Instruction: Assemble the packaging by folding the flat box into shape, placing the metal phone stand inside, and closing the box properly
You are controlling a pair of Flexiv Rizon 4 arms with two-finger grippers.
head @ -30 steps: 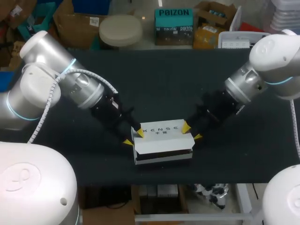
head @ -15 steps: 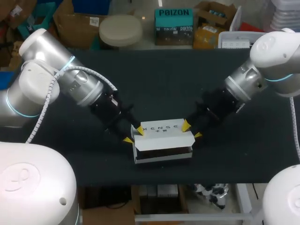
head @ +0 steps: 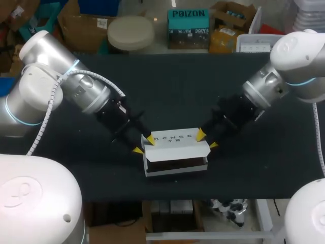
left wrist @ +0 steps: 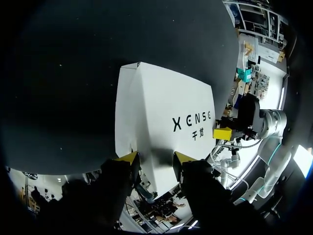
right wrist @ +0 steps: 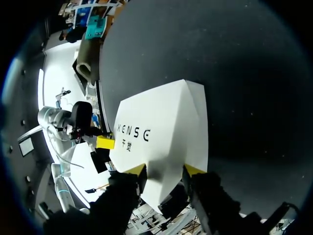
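White box [head: 175,142] with black lettering is seen between yellow fingertips [head: 151,140]; the table [head: 167,86] is covered in black.

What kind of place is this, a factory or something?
Probably a robotics lab or test bench: two silver robot arms over a black-covered table, their yellow-tipped left gripper and right gripper each holding an end of a white cardboard box.

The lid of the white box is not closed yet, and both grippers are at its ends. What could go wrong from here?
1. The lid stands raised over the box, with a dark gap at the front. If the left gripper and the right gripper press unevenly, it may close skewed or crease.
2. The box lies free on the table, so a push could slide it.
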